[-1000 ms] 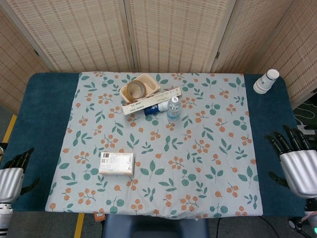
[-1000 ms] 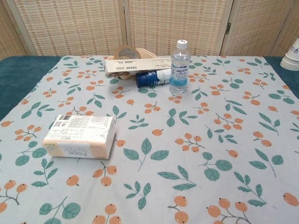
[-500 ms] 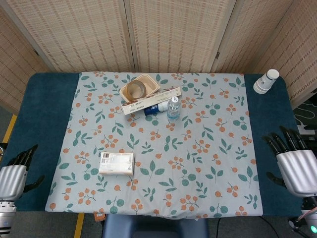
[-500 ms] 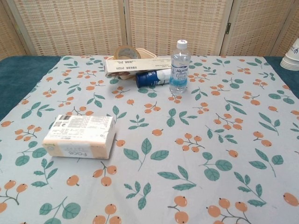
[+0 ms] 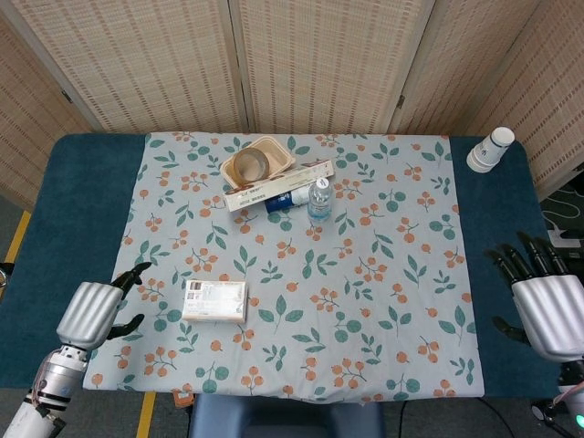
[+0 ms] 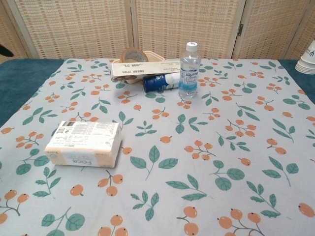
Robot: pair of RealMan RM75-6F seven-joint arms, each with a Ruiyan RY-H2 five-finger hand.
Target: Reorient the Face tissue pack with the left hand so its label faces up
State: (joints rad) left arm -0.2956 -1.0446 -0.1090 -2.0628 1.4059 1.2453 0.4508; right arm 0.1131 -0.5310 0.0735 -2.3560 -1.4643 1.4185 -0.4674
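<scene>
Fingers (image 5: 130, 274) of the left hand (image 5: 91, 313) spread apart, empty, just beside the face tissue pack (image 5: 214, 300) on the desk (image 5: 64, 201).

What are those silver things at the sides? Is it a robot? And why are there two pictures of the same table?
Yes, it is a robot with two arms, and the silver things are its hands. One picture comes from a camera in its head, looking down; the other from its chest, looking across the table.

The left hand is open beside the tissue pack and not touching it. The right hand waits open at the other edge. Neither holds anything.

The flowery tablecloth has on it a water bottle, a blue can lying down, a long flat box, a roll of tape in a tray, and paper cups in the far corner.
</scene>
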